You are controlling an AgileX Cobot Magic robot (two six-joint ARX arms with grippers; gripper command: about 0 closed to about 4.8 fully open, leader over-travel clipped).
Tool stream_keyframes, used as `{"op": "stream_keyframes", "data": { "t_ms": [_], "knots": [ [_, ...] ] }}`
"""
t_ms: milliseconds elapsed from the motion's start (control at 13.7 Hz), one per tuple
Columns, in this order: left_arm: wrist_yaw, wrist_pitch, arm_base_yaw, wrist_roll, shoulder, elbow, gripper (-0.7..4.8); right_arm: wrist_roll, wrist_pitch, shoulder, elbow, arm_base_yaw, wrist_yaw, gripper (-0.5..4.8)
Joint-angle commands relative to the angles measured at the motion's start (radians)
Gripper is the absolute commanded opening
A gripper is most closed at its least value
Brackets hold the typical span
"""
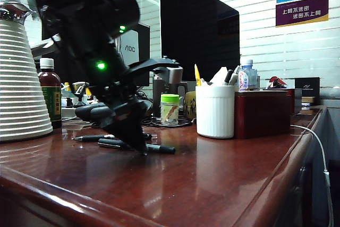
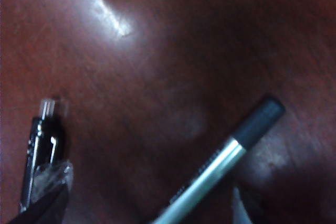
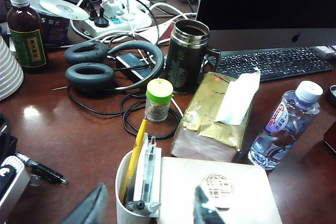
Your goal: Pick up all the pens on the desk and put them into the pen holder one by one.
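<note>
Currently the left pincer [image 1: 142,147], released, tips at the surface [image 1: 212,179] over two black pens [image 1: 159,148]; the banded pen [image 2: 220,166] runs slantwise between its fingers. Right pincer [image 3: 149,208], released and empty, hovers high, back from the pen holder [image 1: 215,111], well apart.

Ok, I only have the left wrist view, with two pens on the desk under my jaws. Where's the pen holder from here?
Observer: The pen holder stands on the desk, right of the left gripper in the exterior view, beside a dark red box.
Operator: Anything in it yet?
Observer: Yes, a yellow pen stands inside, along with other items.
Operator: And where's the right gripper?
Observer: The right gripper hovers high, back from the pen holder, jaws open, holding nothing.
</note>
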Motion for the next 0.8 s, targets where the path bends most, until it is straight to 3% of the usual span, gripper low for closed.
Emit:
{"op": "stream_keyframes", "data": {
  "t_ms": [73,146,218,364,437,655,801],
  "knots": [
    [-0.018,-0.119,-0.001,-0.001,0.024,-0.008,4.02,-0.002,0.018,-0.004,0.002,-0.022,-0.006,2.17],
    [-0.019,-0.143,0.000,-0.001,0.024,-0.008,3.93,-0.002,0.021,-0.004,0.002,-0.024,-0.006,2.16],
    [-0.020,-0.167,-0.001,-0.010,0.024,-0.008,3.43,-0.002,0.027,-0.004,0.003,-0.024,-0.006,2.16],
    [-0.064,-0.187,-0.002,-0.077,0.024,-0.008,0.34,-0.002,0.041,-0.004,0.003,-0.024,-0.006,2.16],
    [-0.063,-0.200,-0.002,-0.087,0.024,-0.008,-0.06,-0.002,0.047,-0.004,0.003,-0.024,-0.006,2.16],
    [-0.080,-0.200,-0.002,-0.087,0.021,-0.004,-0.06,0.006,0.047,-0.004,0.003,-0.024,-0.006,2.16],
    [-0.102,-0.159,-0.010,-0.205,-0.044,0.069,-0.06,0.007,0.048,-0.005,0.003,-0.024,-0.006,2.16]
  ]
}}
